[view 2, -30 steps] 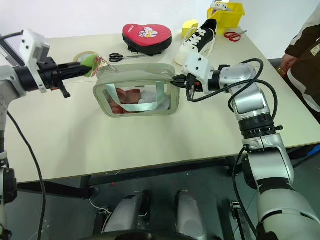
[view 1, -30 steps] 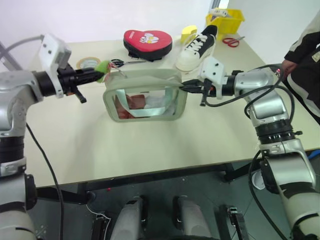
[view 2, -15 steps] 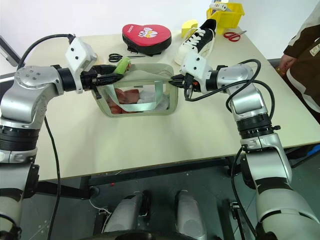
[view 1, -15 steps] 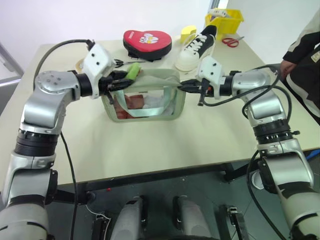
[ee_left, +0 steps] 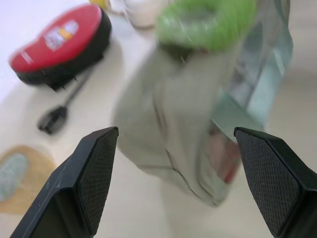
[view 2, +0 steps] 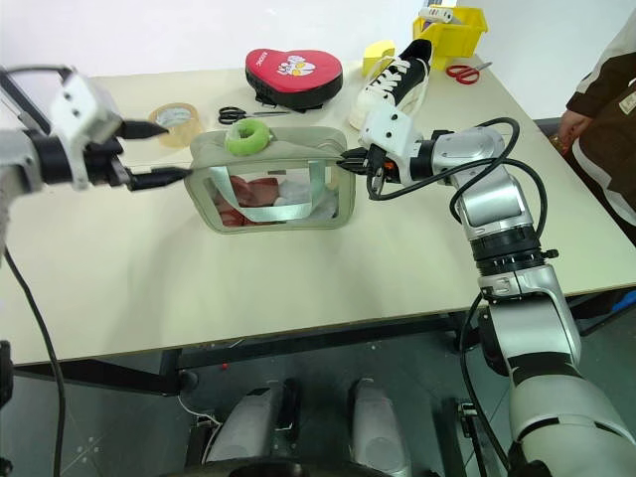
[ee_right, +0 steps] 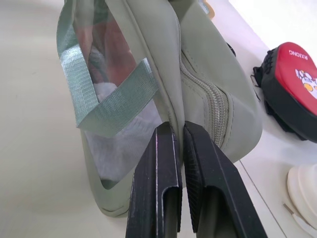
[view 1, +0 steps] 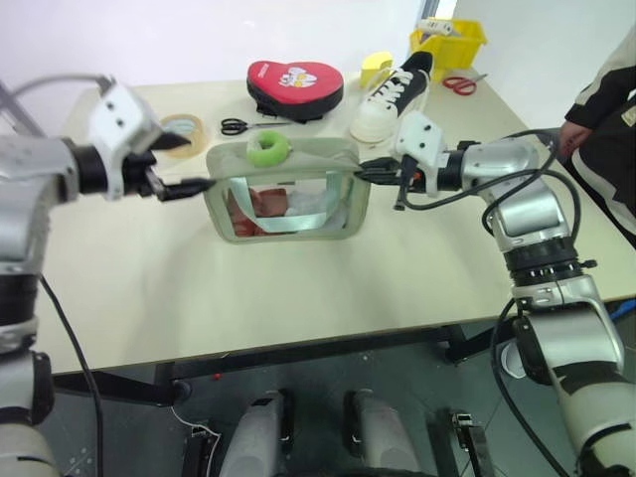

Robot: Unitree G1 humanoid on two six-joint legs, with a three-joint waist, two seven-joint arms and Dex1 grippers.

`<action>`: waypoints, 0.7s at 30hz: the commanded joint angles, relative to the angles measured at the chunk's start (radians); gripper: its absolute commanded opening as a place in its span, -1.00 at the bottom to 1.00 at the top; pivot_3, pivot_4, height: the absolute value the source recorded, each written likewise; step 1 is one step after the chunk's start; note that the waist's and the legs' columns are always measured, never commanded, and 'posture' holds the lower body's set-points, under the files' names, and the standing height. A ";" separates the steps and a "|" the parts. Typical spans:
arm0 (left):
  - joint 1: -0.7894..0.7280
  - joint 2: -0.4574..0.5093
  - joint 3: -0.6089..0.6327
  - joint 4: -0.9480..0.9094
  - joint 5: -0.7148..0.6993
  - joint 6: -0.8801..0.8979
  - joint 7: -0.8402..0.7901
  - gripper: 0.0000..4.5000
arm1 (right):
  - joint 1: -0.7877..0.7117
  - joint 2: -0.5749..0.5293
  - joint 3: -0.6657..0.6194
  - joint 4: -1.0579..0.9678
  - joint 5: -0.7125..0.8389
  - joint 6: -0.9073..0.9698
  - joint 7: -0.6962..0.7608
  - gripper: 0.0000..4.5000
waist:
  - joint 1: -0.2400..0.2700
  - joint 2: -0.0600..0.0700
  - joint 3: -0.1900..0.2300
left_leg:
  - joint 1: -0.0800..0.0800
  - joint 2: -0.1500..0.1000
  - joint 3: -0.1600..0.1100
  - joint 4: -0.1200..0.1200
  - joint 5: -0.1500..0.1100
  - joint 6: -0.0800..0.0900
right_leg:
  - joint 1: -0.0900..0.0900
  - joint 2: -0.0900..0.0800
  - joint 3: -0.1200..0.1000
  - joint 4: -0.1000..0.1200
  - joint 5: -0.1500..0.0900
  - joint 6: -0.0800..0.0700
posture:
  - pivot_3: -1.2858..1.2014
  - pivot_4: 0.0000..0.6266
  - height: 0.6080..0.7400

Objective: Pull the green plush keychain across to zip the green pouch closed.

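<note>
The green pouch [view 1: 288, 199] stands upright mid-table, its clear window facing me and its zipper [ee_right: 218, 106] on top. The green plush keychain [view 1: 266, 149] lies loose on the pouch's top near its left end, blurred in the left wrist view as keychain [ee_left: 205, 22]. My left gripper [view 1: 198, 164] is open just left of the pouch, holding nothing, its fingertips [ee_left: 96, 163] spread wide and apart from the ring. My right gripper [view 1: 365, 171] is shut on the pouch's right end, pinching the fabric edge between its fingers [ee_right: 166, 163].
Behind the pouch lie a tape roll [view 1: 179, 127], black scissors [view 1: 238, 125] and a red heart-shaped case [view 1: 294, 86]. A shoe [view 1: 393, 94], a yellow bin [view 1: 447, 42] and red scissors [view 1: 459, 82] sit at the back right. A person [view 1: 601, 129] stands at the right edge.
My left gripper has opened, let go of the keychain and drawn back to the left. The keychain now rests on the pouch's top. The right gripper has kept still.
</note>
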 commanded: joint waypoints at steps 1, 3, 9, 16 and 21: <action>-0.008 -0.026 0.011 0.013 0.031 -0.042 0.046 0.77 | -0.031 0.004 -0.007 -0.014 0.010 -0.006 0.003 -1.00 | 0.002 0.000 0.000 | 0.000 0.000 0.000 0.000 0.000 0.000 | 0.000 0.000 0.000 0.000 0.000 0.000 | 0.03 -0.52 1.00; 0.006 -0.059 0.003 0.046 0.049 -0.074 0.068 0.77 | -0.033 0.004 -0.005 -0.014 0.009 -0.005 0.007 -1.00 | 0.002 0.000 0.000 | 0.000 0.000 0.000 0.000 0.000 0.000 | -0.001 0.000 0.000 0.000 0.000 0.000 | 0.03 -0.52 1.00; 0.006 -0.089 0.019 0.082 0.037 -0.086 0.059 0.40 | -0.030 0.001 -0.004 -0.022 0.008 -0.001 0.009 -1.00 | 0.001 0.000 0.000 | -0.001 0.000 0.000 -0.001 0.000 0.000 | -0.001 0.000 0.000 0.000 0.000 0.000 | 0.03 -0.52 1.00; 0.010 -0.100 0.016 0.069 0.033 -0.086 0.053 -0.98 | -0.026 -0.001 -0.006 -0.035 0.009 0.005 0.005 -1.00 | 0.000 0.000 0.000 | -0.001 0.000 0.000 -0.001 -0.002 -0.002 | -0.001 -0.001 0.001 0.000 0.000 0.000 | 0.03 -0.52 1.00; 0.006 -0.107 0.009 0.067 0.039 -0.076 0.058 -0.98 | -0.025 -0.002 -0.007 -0.038 0.009 0.007 0.003 -1.00 | 0.001 0.000 0.000 | -0.001 0.000 0.000 -0.001 -0.002 -0.002 | -0.001 -0.001 0.001 0.000 0.000 0.000 | 0.03 -0.52 1.00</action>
